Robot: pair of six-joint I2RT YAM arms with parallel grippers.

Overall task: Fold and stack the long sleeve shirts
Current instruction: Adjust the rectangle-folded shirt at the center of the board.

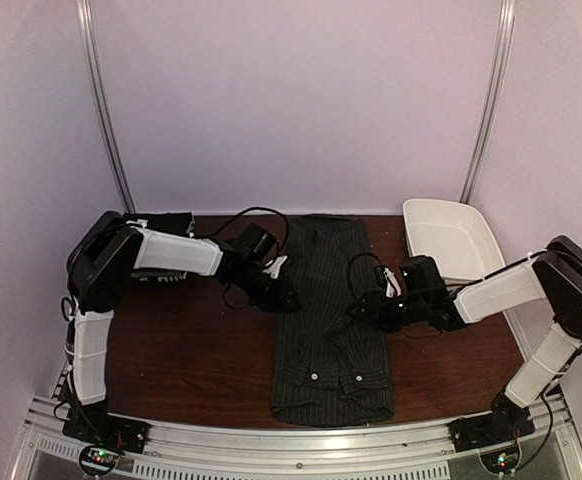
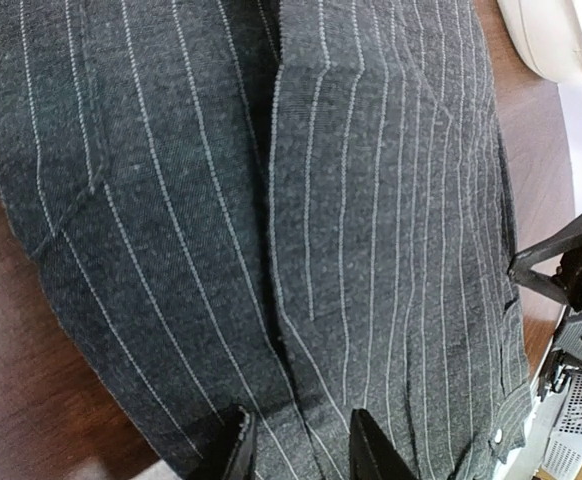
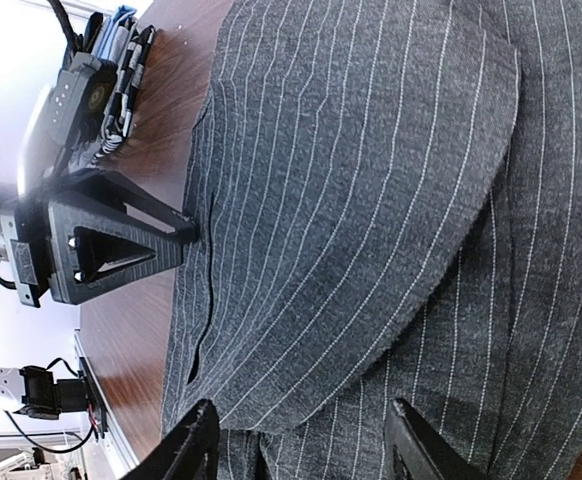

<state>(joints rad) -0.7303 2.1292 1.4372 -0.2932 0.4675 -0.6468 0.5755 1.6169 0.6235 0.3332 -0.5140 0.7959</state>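
1. The pinstriped shirt lies flat in the middle of the table. It is folded inward into a long narrow strip that runs from the far edge towards the near edge.
2. Two small white buttons show at the shirt's near end.
3. In the wrist views, charcoal layers with pale stripes overlap, one curved flap lying over the rest.
4. The left gripper sits low at the shirt's left edge, about halfway along. Its fingers stand apart with flat cloth showing in the gap and nothing pinched. I cannot tell whether the tips touch the cloth.
5. The right gripper sits at the right edge, almost opposite. Its jaws are spread wider, again over flat cloth and gripping nothing.
6. A white tub stands at the far right of the table, apart from the shirt.
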